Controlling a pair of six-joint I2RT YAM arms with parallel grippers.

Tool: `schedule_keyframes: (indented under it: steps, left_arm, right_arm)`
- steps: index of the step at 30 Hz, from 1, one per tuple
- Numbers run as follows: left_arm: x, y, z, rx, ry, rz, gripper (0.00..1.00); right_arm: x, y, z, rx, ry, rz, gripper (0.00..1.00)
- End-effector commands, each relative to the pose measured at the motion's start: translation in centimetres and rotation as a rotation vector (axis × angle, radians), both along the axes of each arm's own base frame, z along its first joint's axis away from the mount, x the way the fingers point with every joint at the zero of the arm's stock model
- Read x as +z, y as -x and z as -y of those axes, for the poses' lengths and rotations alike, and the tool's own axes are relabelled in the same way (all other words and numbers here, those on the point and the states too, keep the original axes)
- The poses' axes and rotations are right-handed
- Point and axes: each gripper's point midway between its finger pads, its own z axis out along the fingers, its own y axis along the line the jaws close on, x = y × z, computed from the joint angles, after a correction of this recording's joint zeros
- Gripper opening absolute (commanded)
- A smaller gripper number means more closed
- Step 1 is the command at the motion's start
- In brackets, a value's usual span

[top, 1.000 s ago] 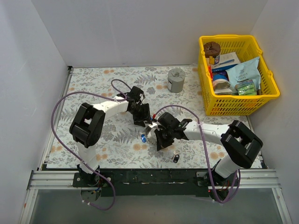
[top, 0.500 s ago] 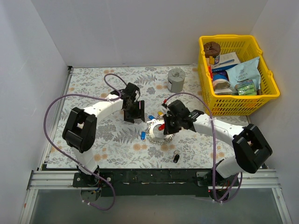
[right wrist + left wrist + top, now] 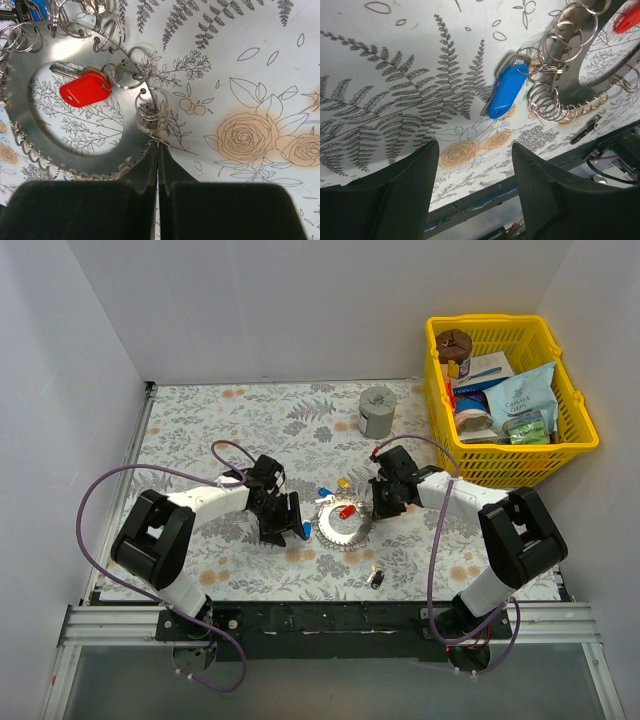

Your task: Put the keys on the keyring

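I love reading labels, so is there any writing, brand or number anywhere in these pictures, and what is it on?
Nothing here can be read outright.
On the blue packet in the yellow basket: pale lettering, too small and blurred to read.
On the white box beside it: some print, unreadable.
On the red key head and the blue key head: nothing, both blank.
On the tablecloth: ferns and flowers only, no words.

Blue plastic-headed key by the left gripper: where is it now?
Top view: the blue plastic-headed key lies on the floral mat just left of the large silver keyring, beside the open left gripper.
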Motion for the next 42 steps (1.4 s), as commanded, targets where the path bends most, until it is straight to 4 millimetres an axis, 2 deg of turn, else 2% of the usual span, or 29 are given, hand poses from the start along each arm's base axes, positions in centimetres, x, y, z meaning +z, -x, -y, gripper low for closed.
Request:
schedule_keyframes:
  steps: [1, 7, 13, 17, 23, 24, 30, 34, 39, 42]
  left_arm:
    - [0.4, -0.1, 1.2, 0.011, 0.074, 0.009, 0.6]
    - [-0.3, -0.4, 1.9, 0.005, 0.094, -0.013, 0.59]
    - [-0.5, -1.9, 2.6, -0.033, 0.087, -0.007, 0.59]
    - [-0.1, -3.4, 3.3, -0.05, 0.094, 0.011, 0.6]
    - [-0.5, -4.7, 3.9, -0.073, 0.083, 0.011, 0.6]
    - [-0.1, -5.4, 4.3, -0.077, 0.093, 0.026, 0.6]
    - [0.4, -7.8, 5.7, -0.09, 0.117, 0.046, 0.6]
    - [1.7, -9.9, 6.4, -0.107, 0.11, 0.101, 0.6]
    - [2.6, -10.8, 4.4, -0.105, 0.013, 0.16, 0.61]
    - [3.0, -10.4, 3.1, -0.108, -0.03, 0.185, 0.61]
  right_arm:
    - [-0.8, -0.6, 0.4, 0.001, 0.028, -0.002, 0.01]
    - [-1.4, 0.9, -0.1, 0.046, -0.004, -0.049, 0.01]
    - [-1.5, 3.4, -0.4, 0.087, -0.037, -0.107, 0.01]
    - [-0.7, 5.1, -1.5, 0.125, -0.074, -0.128, 0.01]
    - [0.7, 7.2, -3.7, 0.162, -0.158, -0.16, 0.01]
    - [0.8, 7.4, -4.0, 0.162, -0.171, -0.163, 0.01]
    - [2.2, 7.1, -5.1, 0.166, -0.213, -0.144, 0.01]
    - [3.8, 6.2, -5.7, 0.178, -0.234, -0.095, 0.01]
    - [5.2, 4.8, -5.0, 0.146, -0.195, -0.016, 0.01]
    - [5.7, 4.2, -4.5, 0.126, -0.18, 0.019, 0.01]
